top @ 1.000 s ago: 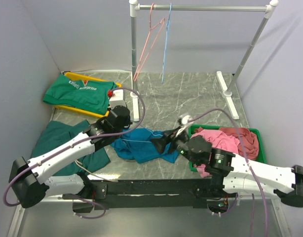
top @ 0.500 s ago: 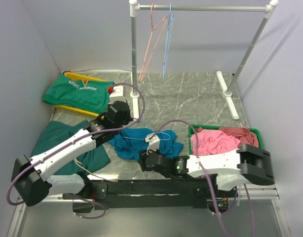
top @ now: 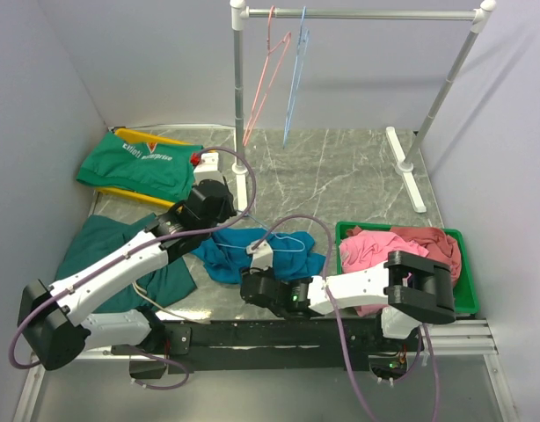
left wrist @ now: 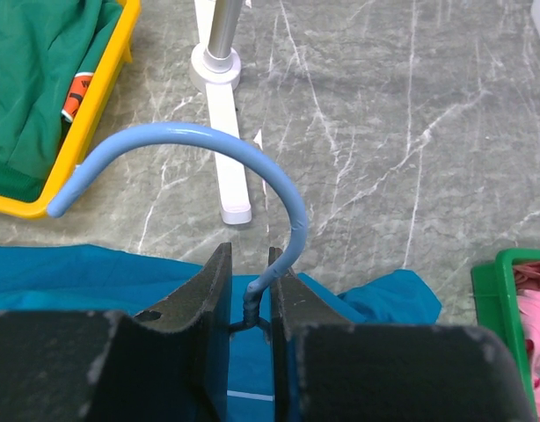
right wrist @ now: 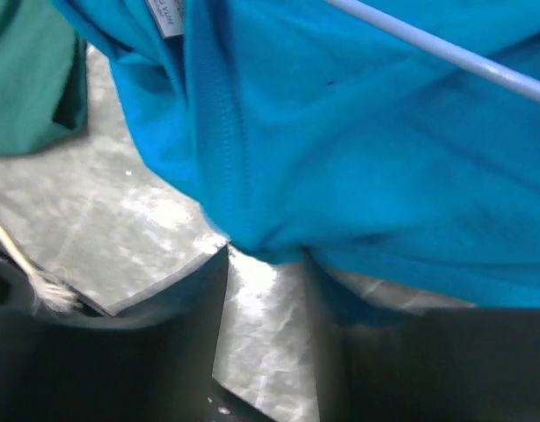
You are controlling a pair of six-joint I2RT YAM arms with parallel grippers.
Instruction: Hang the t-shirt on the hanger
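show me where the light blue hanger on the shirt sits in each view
Top external: centre, the hanger lies across the t-shirt.
Left wrist: its hook arches across the upper middle.
Right wrist: one wire arm crosses the top right corner.
Shared landmark: the t-shirt under it, seen in all three.

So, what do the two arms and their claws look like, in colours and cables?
The left arm and right arm have white links with black joints and bases. A purple-grey cable loops along each. The left claw and right claw have flat, dark, matt fingers.
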